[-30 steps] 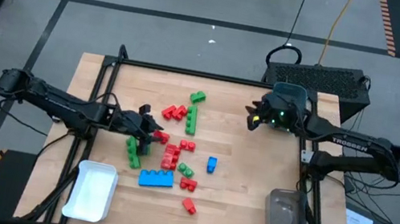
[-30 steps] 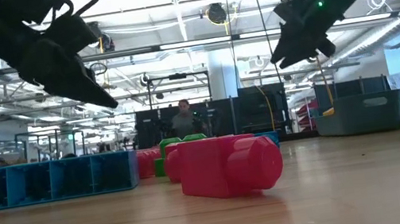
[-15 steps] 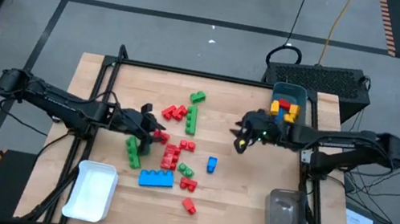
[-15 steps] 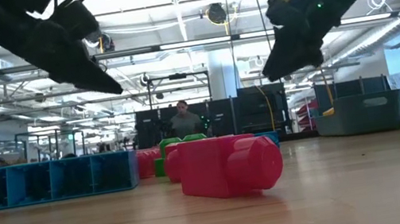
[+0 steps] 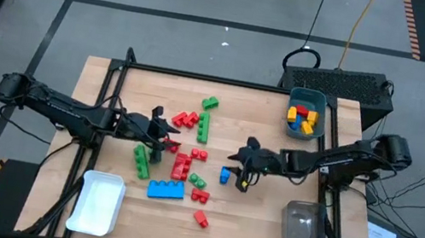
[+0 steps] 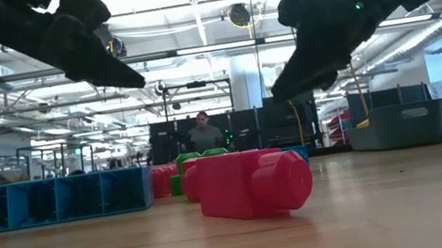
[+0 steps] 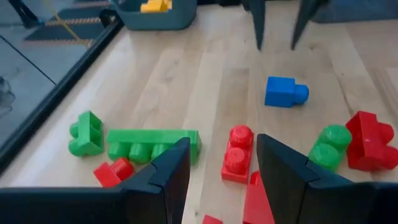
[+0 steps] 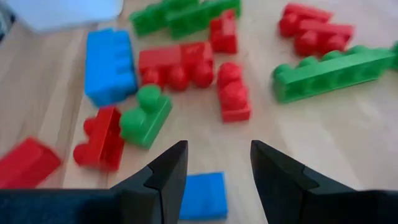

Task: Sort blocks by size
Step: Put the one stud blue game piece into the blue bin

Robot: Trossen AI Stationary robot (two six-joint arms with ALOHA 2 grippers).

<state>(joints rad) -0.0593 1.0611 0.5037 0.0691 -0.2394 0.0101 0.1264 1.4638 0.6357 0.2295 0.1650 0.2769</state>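
Your right claw (image 5: 235, 177) hovers just beside the small blue block (image 5: 225, 174) at mid-counter (image 5: 263, 231), fingers parted and empty — your left claw (image 5: 162, 139), also parted, hangs above the red blocks (image 5: 181, 166).

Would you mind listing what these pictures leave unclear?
- Clear bin, high view: contents too faint to tell.
- Blocks behind the red block, low view: it and the long blue block hide them.
- Small blue block, right wrist view: partly hidden by the left finger.
- Teal bin, left wrist view: mostly cut off.
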